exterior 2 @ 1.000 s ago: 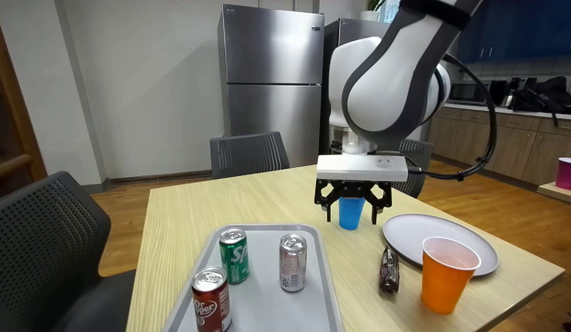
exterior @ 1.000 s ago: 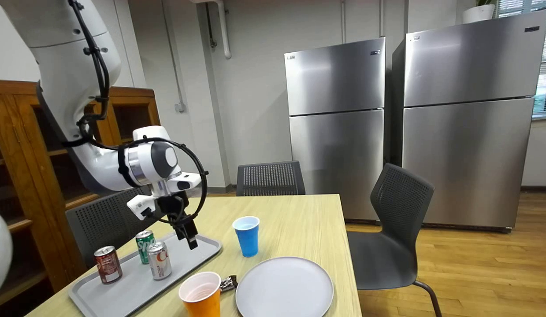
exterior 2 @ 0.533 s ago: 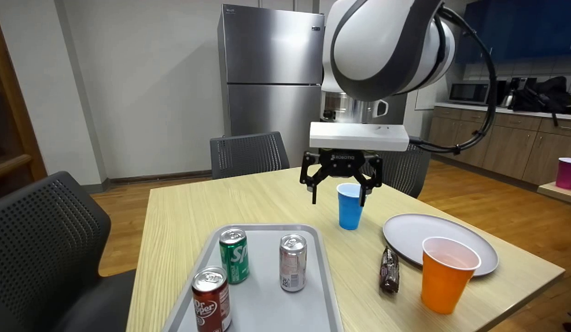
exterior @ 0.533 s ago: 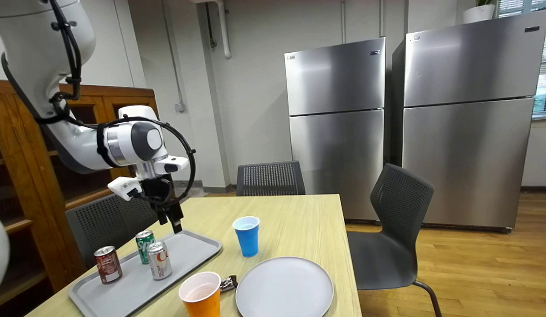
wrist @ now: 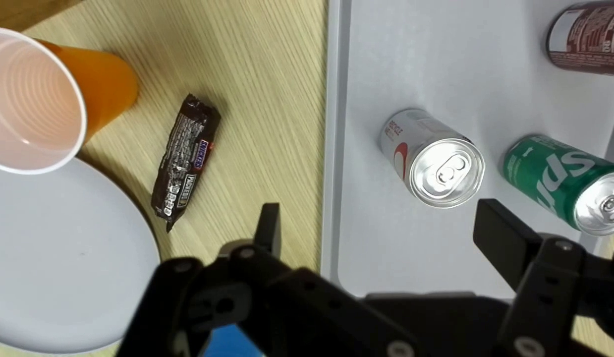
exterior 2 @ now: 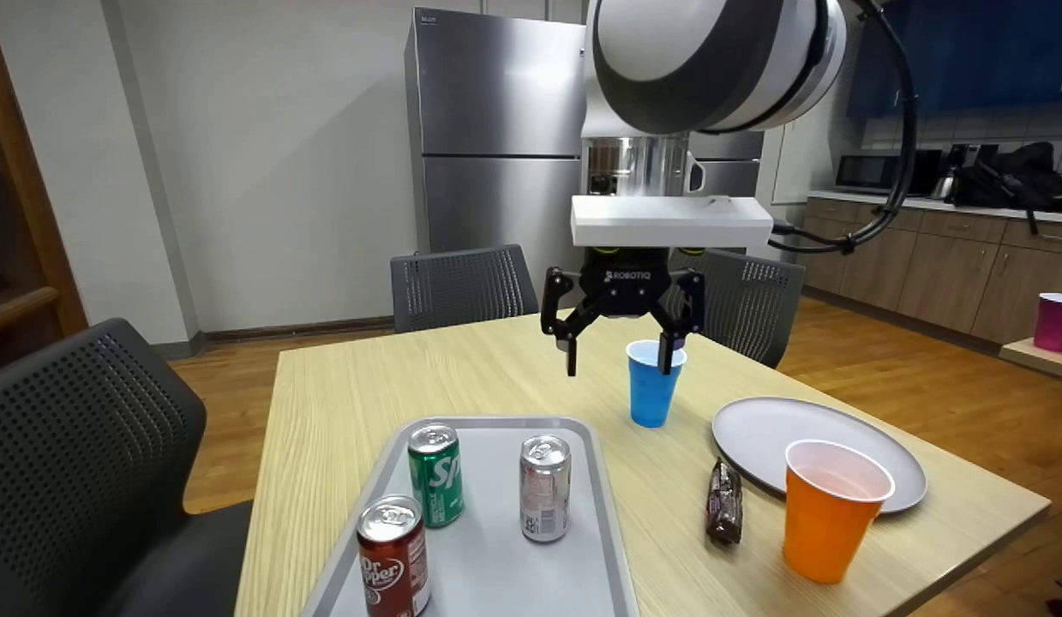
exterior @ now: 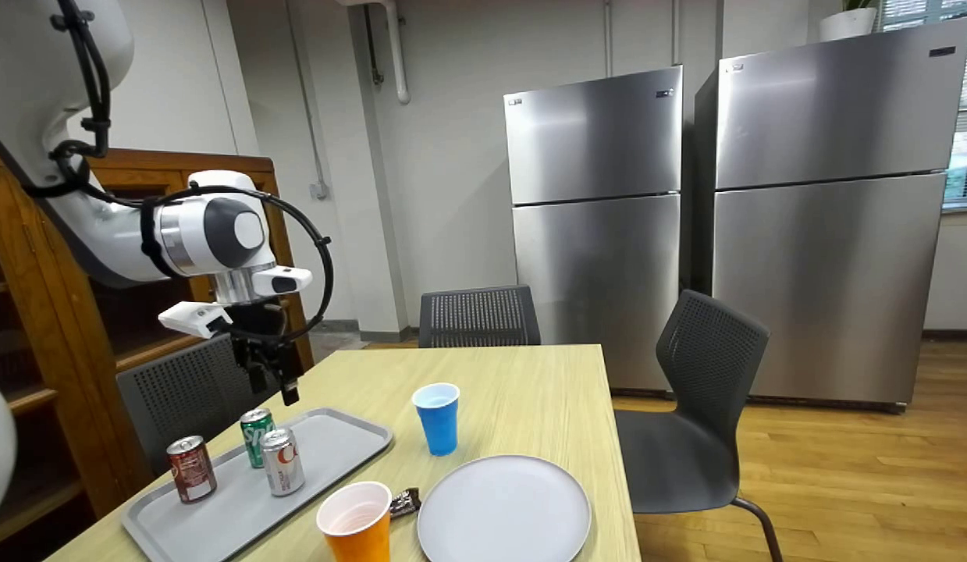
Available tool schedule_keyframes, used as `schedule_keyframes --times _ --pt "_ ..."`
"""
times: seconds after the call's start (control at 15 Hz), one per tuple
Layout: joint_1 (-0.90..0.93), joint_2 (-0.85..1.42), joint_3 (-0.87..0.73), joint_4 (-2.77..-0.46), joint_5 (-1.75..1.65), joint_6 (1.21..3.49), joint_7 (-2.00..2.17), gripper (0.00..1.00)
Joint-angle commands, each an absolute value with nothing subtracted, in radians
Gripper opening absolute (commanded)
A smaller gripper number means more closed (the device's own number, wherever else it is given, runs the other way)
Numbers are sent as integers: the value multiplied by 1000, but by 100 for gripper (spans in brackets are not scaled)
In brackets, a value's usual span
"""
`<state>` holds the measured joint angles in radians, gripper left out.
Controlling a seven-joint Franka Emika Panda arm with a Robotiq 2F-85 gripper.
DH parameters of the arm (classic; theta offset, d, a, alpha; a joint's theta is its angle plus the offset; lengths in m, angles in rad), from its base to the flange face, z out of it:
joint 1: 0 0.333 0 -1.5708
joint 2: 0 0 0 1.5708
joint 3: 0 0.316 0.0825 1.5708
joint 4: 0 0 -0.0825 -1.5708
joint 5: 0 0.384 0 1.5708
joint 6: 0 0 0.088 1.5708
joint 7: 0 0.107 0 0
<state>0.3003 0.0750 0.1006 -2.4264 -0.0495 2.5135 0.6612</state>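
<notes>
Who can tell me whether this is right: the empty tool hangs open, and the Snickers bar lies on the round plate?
Not quite: the Snickers bar lies on the table, beside the round plate, as the wrist view shows. The empty tool does hang open.

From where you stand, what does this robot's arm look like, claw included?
The arm is white and rounded, with dark grey trim and a silvery collar. Black cables loop alongside. The black gripper, marked ROBOTIQ, has two jointed fingers below a white block.
</notes>
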Motion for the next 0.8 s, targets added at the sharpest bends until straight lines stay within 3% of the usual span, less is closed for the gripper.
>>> schedule_keyframes --times 0.0,0.73 --pt "272 75 128 -2426 -52 2511 661 100" --pt "273 75 131 -2428 -43 2505 646 100"
